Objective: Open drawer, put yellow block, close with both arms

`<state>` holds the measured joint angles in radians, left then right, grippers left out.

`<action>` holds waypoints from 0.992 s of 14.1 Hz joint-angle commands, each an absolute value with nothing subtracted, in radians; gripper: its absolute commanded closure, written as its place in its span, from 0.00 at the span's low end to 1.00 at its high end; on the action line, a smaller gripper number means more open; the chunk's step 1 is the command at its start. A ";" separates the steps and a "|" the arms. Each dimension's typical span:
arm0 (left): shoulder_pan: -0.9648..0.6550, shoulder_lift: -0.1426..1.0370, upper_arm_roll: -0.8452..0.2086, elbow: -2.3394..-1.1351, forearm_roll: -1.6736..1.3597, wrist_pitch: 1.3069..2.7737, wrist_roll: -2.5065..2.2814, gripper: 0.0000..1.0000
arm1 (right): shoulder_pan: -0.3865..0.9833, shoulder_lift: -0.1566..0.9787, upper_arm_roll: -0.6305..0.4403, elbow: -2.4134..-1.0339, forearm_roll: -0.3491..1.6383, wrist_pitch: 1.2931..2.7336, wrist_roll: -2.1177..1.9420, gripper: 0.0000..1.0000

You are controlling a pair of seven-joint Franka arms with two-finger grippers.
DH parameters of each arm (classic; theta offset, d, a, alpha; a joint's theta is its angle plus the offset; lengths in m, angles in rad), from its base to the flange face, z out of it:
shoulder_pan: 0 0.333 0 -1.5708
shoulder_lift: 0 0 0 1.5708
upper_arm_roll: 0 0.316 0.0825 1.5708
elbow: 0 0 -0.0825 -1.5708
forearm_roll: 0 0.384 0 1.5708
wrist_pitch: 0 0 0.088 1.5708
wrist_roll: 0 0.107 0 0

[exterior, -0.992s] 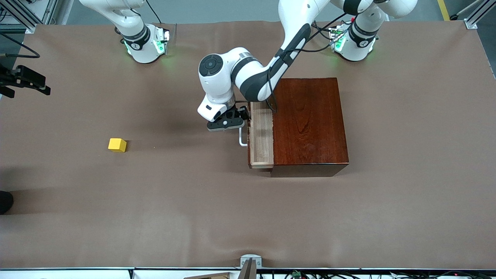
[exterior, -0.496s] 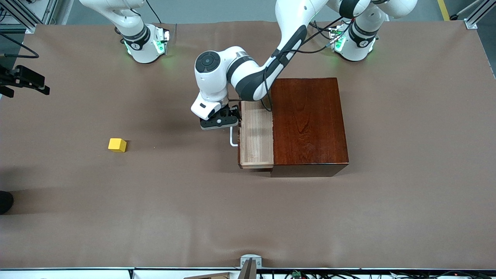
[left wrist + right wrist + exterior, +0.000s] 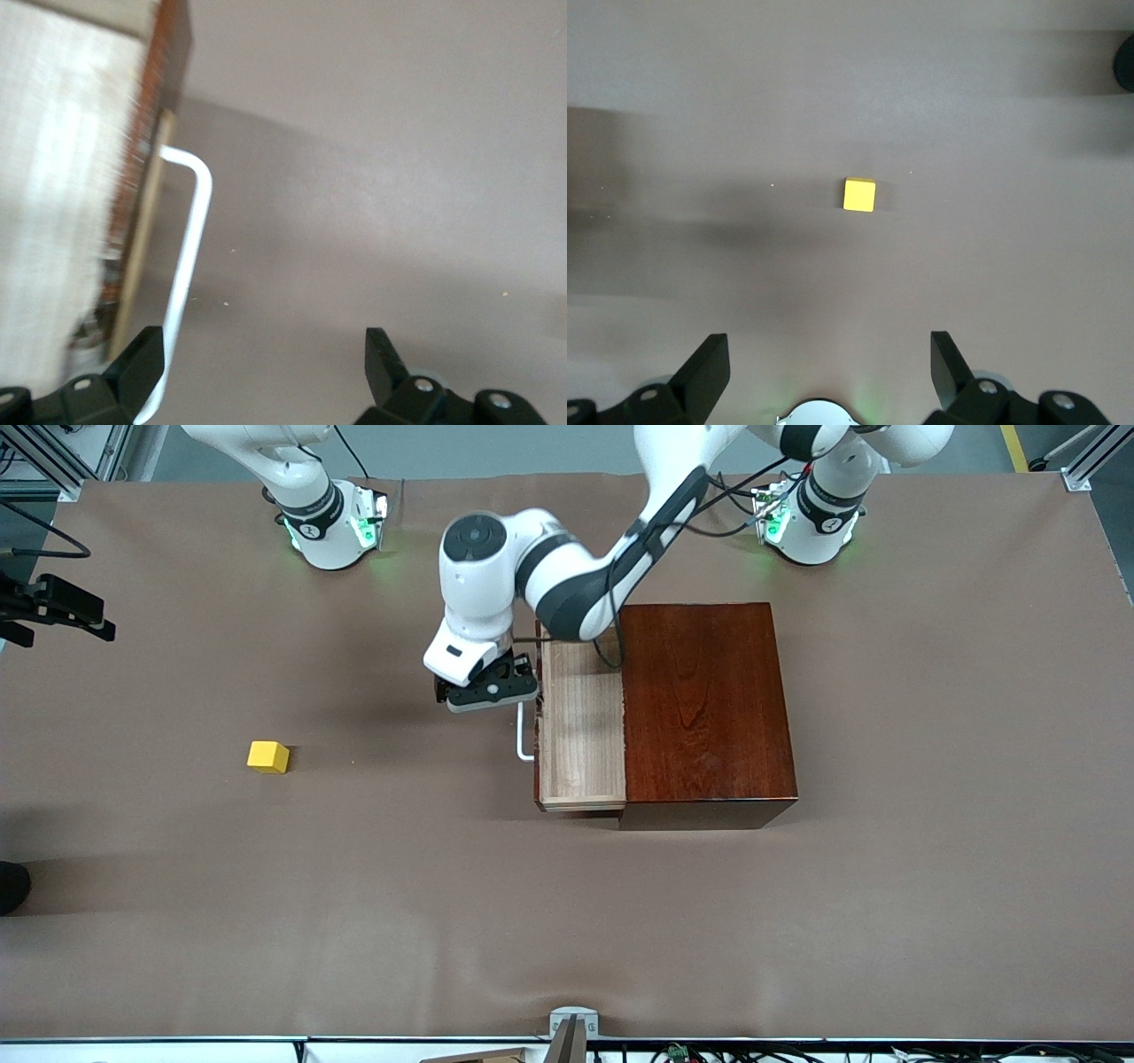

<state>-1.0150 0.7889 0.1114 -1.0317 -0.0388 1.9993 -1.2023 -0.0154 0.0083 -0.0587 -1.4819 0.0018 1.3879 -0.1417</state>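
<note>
Firstly, yellow block (image 3: 267,756) on the counter (image 3: 177,921), toward the right arm's end, well apart from the drawer. Farther: drawer (image 3: 580,726) pulled out, white handle (image 3: 523,735) free. Left tool (image 3: 483,693) just beside that handle, spread wide, gripping nothing. Right tool (image 3: 824,345) high over the block, likewise spread and empty; probably the arm better placed for the pickup.

Yellow block (image 3: 267,756), pale wood drawer (image 3: 582,726) with white handle (image 3: 523,737), glossy mahogany box (image 3: 704,704).

Left gripper (image 3: 483,691) over drawer (image 3: 580,726) handle
</note>
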 commanded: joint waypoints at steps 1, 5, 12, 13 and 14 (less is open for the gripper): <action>-0.980 0.611 0.182 -1.061 -0.028 1.797 -1.184 0.00 | -0.026 -0.003 -0.048 -1.493 0.008 1.387 -0.133 0.00; -0.812 0.450 0.192 -1.069 0.003 1.603 -1.028 0.00 | -0.035 0.035 -0.046 -1.493 0.020 1.396 -0.130 0.00; -0.536 0.289 0.187 -1.100 -0.012 1.435 -0.656 0.00 | -0.069 0.230 -0.048 -1.500 0.008 1.506 -0.130 0.00; -0.487 0.270 0.186 -1.103 -0.014 1.389 -0.564 0.00 | -0.081 0.260 -0.048 -1.500 0.012 1.528 -0.130 0.00; -0.427 0.249 0.170 -1.123 -0.032 1.369 -0.486 0.00 | -0.092 0.284 -0.046 -1.509 0.023 1.554 -0.129 0.00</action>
<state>-0.5170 0.3152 0.2003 -1.0622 -0.0164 1.4076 -0.6168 -0.0587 0.2414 -0.0604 -1.5162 0.0021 1.5284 -0.1401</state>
